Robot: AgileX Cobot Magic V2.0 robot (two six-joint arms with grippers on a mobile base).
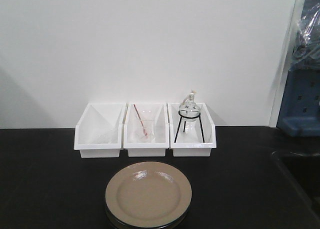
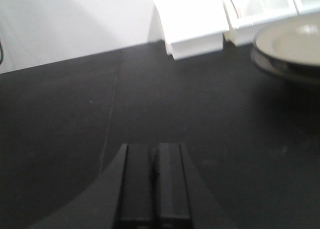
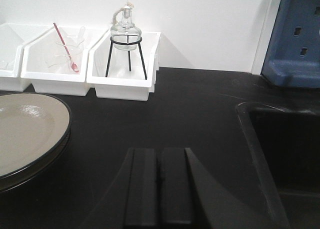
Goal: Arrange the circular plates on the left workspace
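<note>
Nearest, the stacked circular plates [image 1: 148,195] sit at six o'clock below the bins [image 1: 145,129]. Both the left gripper [image 2: 154,181] and the right gripper [image 3: 159,186] are pressed together and empty. Spread the left one first, then pinch only the top rim toward nine o'clock.

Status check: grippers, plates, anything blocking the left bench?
Left gripper shut, right gripper shut, both empty. Tan-beige round plates stacked at centre, untouched. Matte black benchtop on the left: nothing in the way.
</note>
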